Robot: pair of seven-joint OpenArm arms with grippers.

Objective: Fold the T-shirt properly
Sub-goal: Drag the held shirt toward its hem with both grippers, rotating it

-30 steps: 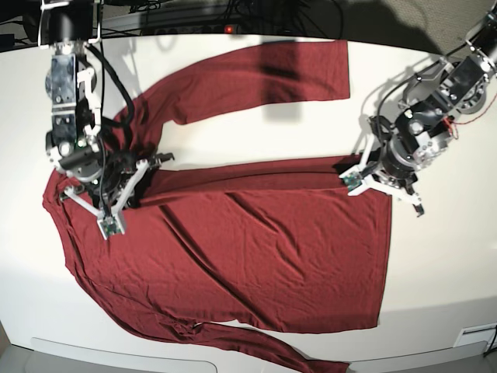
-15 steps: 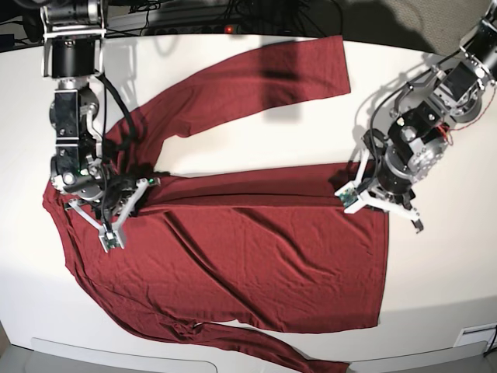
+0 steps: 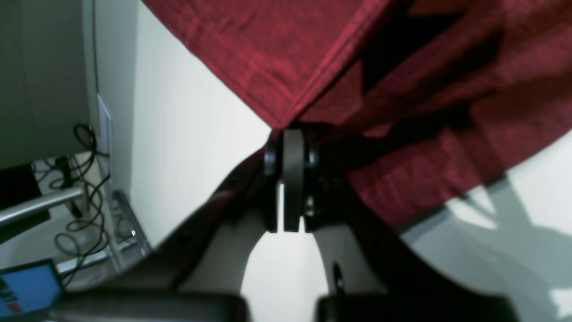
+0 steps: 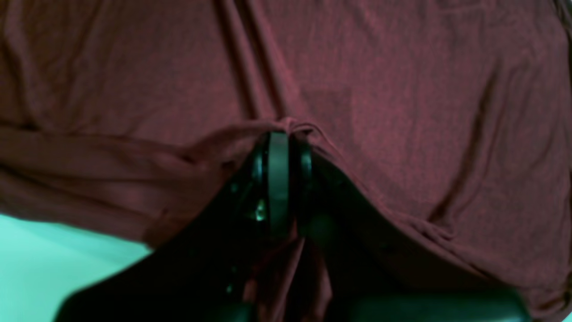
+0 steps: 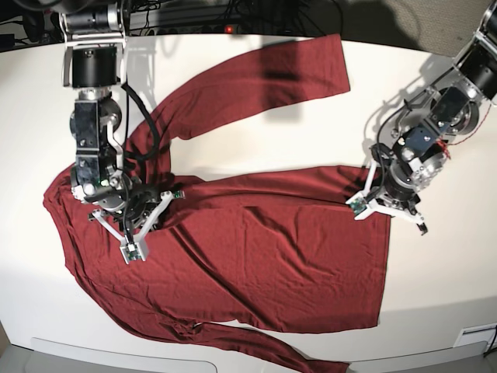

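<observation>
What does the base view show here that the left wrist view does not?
Only the base view shows the whole T-shirt spread on the table, with both sleeves out, and the right tool shut on cloth near the armpit.

Only the left wrist view shows up close the left tool pinching the hem corner, with the cloth lifting off the table, plus cables and a screen beyond the table edge.

Both show the maroon shirt, the white table and the left tool gripping the hem end.
</observation>
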